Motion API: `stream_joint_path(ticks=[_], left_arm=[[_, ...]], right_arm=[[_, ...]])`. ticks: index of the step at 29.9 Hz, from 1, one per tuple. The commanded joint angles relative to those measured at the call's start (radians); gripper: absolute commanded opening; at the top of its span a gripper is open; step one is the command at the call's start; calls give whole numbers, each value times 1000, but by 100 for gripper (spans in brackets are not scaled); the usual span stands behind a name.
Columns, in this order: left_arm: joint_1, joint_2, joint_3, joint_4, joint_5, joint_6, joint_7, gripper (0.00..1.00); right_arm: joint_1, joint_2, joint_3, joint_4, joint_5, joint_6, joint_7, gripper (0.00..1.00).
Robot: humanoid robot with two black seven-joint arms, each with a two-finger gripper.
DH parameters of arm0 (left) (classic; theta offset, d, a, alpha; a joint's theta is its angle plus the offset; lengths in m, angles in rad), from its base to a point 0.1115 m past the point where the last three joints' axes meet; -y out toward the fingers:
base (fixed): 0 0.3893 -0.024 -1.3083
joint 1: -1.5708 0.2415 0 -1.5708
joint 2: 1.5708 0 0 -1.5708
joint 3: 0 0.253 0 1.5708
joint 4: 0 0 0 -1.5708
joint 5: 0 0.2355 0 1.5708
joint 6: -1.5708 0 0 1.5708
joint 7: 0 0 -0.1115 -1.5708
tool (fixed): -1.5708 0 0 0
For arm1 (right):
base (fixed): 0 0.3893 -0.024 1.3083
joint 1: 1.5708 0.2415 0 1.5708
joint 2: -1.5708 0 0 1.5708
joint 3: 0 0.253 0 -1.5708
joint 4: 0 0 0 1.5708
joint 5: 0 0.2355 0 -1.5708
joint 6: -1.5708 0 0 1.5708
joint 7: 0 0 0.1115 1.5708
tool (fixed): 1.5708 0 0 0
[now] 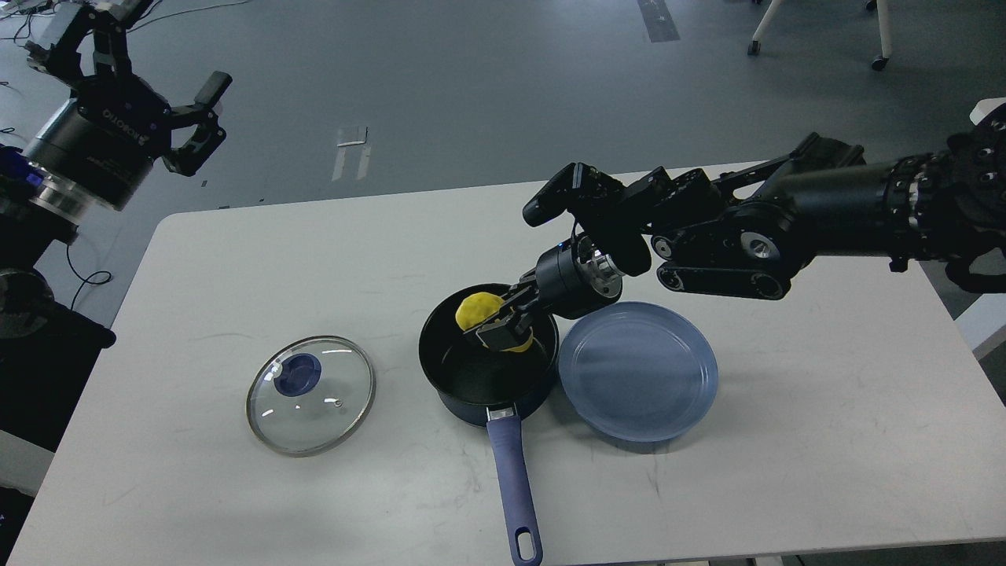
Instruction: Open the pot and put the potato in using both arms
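Note:
The dark pot (452, 369) with a blue handle stands open at the middle of the white table (825, 440). Its glass lid (310, 395) with a blue knob lies flat on the table to the pot's left. My right gripper (493, 325) is shut on the yellow potato (477, 310) and holds it over the pot's mouth, just inside the rim. My left gripper (169, 94) is open and empty, raised high at the far left, off the table.
An empty blue plate (638, 372) lies right of the pot, touching it. The pot's handle (512, 487) points toward the table's front edge. My right arm (747, 236) stretches over the table's right half.

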Motion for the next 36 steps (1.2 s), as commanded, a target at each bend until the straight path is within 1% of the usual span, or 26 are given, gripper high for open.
stream_joint_path(ticks=[1,4,6,10,14,18,20,22,23,25,26,30,32,34,36], left_arm=[[0,0,0,0,0,0,0,98],[0,0,0,0,0,0,0,98],[0,0,0,0,0,0,0,98],[0,-1,0,0,0,0,0,98],[0,2,0,0,0,-2,0,98],[0,5,-1,0,0,-9,0,98],[0,2,0,0,0,-11,0,98],[0,-3,-1,0,0,-11,0,98],[0,-4,-1,0,0,-11,0,98],[2,-12,0,0,0,-11,-1,98],[2,-12,0,0,0,-11,-1,98],[5,-32,0,2,0,-12,-1,98],[11,-42,0,2,0,-14,-1,98],[14,-50,0,2,-1,-17,-1,98],[22,-70,0,8,-3,-25,-3,98]], right_arm=[[-2,1,-4,-2,0,-1,0,70],[-2,-1,-9,-2,0,2,0,81],[-2,-1,-9,-2,0,2,0,81],[4,-7,-9,-3,0,2,0,95],[24,-50,3,-6,3,2,0,95],[72,-165,90,-9,73,5,0,95],[72,-206,130,-11,110,5,0,96],[56,-287,210,-11,182,5,0,96],[50,-308,232,-11,202,6,0,96],[-8,-378,311,-11,303,12,0,96],[-8,-378,312,-11,304,12,0,96],[-137,-481,426,-9,530,34,0,96],[-203,-515,480,-9,639,54,0,96],[-252,-524,516,-9,716,66,0,96],[-357,-536,583,-9,855,81,0,96]])
